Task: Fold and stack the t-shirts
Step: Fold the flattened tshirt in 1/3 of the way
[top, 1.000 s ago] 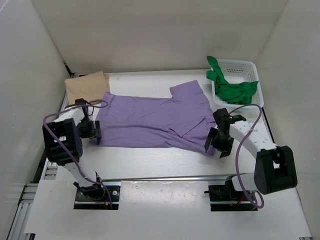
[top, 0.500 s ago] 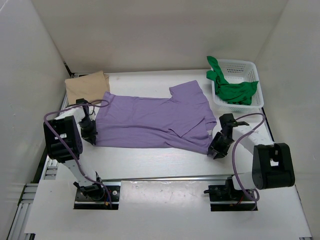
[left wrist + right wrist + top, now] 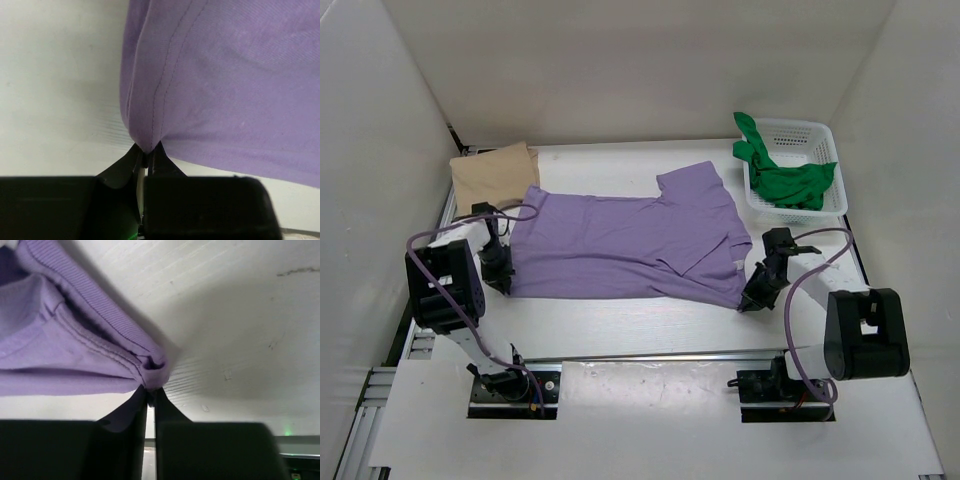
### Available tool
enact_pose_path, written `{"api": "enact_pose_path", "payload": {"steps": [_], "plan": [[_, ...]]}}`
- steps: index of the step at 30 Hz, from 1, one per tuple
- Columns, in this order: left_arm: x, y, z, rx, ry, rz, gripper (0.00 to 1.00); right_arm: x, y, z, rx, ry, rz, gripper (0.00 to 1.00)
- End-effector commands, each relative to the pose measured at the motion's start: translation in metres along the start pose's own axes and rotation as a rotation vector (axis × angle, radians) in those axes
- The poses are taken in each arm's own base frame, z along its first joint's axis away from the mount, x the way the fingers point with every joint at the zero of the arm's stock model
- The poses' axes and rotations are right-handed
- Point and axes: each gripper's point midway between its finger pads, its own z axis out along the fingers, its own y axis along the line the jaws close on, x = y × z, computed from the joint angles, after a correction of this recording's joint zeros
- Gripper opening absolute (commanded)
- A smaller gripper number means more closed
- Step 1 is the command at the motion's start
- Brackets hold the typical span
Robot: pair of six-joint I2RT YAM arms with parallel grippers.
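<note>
1. The purple t-shirt is spread flat at the centre of the table (one sleeve is creased).
2. The left gripper is pinched tight on the purple hem at the shirt's 8 o'clock corner.
3. The right gripper is closed on bunched purple cloth at the shirt's 4 o'clock corner.
4. The tan t-shirt is laid folded at 10 o'clock.
5. The green t-shirt is heaped in the white basket at 2 o'clock.

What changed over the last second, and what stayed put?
Both grippers closed on the purple t-shirt. The left gripper pinched its near-left corner. The right gripper lowered at the near-right corner and pinched it. The shirt stayed spread out flat, and the tan t-shirt, the green t-shirt and the white basket did not move.
</note>
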Motion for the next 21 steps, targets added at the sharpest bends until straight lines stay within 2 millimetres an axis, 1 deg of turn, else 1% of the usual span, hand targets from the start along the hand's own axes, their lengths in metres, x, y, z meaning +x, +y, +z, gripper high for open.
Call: {"api": "enact_pose_path", "payload": {"steps": [1,2,3,4,5,6,7,8,10,11,13,14,15,17,20,21], "plan": [[0.007,0.02,-0.006,-0.1,-0.027,-0.009,0.11,-0.003,-0.014,-0.002,0.061,-0.008,0.048,0.0],[0.009,0.026,-0.008,-0.127,-0.029,-0.019,0.11,-0.005,-0.025,-0.009,0.105,-0.024,0.071,0.0],[0.014,0.035,-0.009,-0.177,-0.026,-0.02,0.11,-0.004,-0.03,-0.013,0.124,-0.032,0.101,0.0],[0.011,0.039,-0.016,-0.201,-0.056,-0.025,0.11,-0.007,-0.034,-0.021,0.123,-0.06,0.136,0.0],[0.015,0.046,-0.017,-0.222,-0.054,-0.037,0.11,-0.006,-0.038,-0.025,0.131,-0.067,0.145,0.0],[0.021,0.051,-0.019,-0.251,-0.046,-0.037,0.11,0.0,-0.042,-0.029,0.152,-0.057,0.158,0.0],[0.022,0.052,-0.024,-0.26,-0.066,-0.041,0.11,-0.002,-0.039,-0.035,0.137,-0.077,0.167,0.0],[0.029,0.052,-0.024,-0.26,-0.052,-0.038,0.11,0.002,-0.042,-0.035,0.143,-0.07,0.178,0.0],[0.041,0.053,-0.025,-0.269,-0.027,-0.034,0.11,0.011,-0.039,-0.032,0.116,-0.037,0.192,0.0],[0.048,0.053,-0.022,-0.269,-0.008,-0.03,0.11,0.017,-0.04,-0.03,0.119,-0.014,0.211,0.0],[0.062,0.056,-0.021,-0.29,0.03,-0.022,0.11,0.028,-0.045,-0.024,0.132,0.02,0.23,0.0],[0.07,0.059,-0.018,-0.306,0.055,-0.017,0.11,0.028,-0.045,-0.024,0.132,0.019,0.239,0.0],[0.075,0.06,-0.019,-0.315,0.062,-0.015,0.16,0.032,-0.048,-0.022,0.14,0.029,0.241,0.0],[0.085,0.064,-0.018,-0.335,0.089,-0.018,0.18,0.034,-0.053,-0.024,0.172,0.023,0.264,0.0],[0.095,0.063,-0.022,-0.325,0.111,-0.014,0.2,0.035,-0.064,-0.032,0.219,-0.027,0.322,0.0],[0.099,0.063,-0.024,-0.325,0.12,-0.012,0.22,0.031,-0.067,-0.037,0.226,-0.075,0.334,0.0]]}}
